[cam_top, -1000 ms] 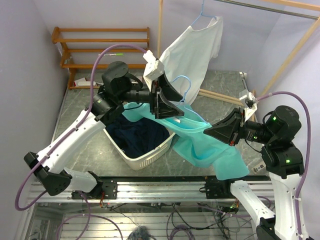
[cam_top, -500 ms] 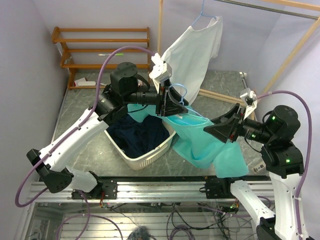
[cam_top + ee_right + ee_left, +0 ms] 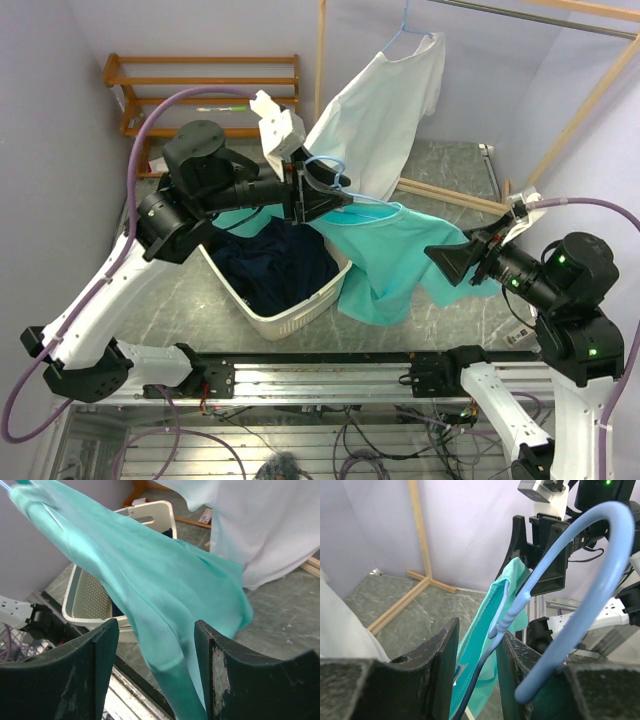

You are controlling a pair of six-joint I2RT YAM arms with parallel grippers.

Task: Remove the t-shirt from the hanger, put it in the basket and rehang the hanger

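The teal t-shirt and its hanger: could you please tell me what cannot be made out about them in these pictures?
- Top external: the hanger shoulders are covered by the teal t-shirt.
- Left wrist: the left end effector fingers hide the hanger's lower neck; the frame edge cuts off the shirt.
- Right wrist: whether the right end effector touches the shirt is unclear.
- Laundry basket contents: dark fabric only.

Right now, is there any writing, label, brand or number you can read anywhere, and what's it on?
No text here can be read.
Small white tag on the table near the right arm: too small to read.
Paper slip on the table past the basket: blurred.
Teal t-shirt, white t-shirt, blue hanger: no print visible.
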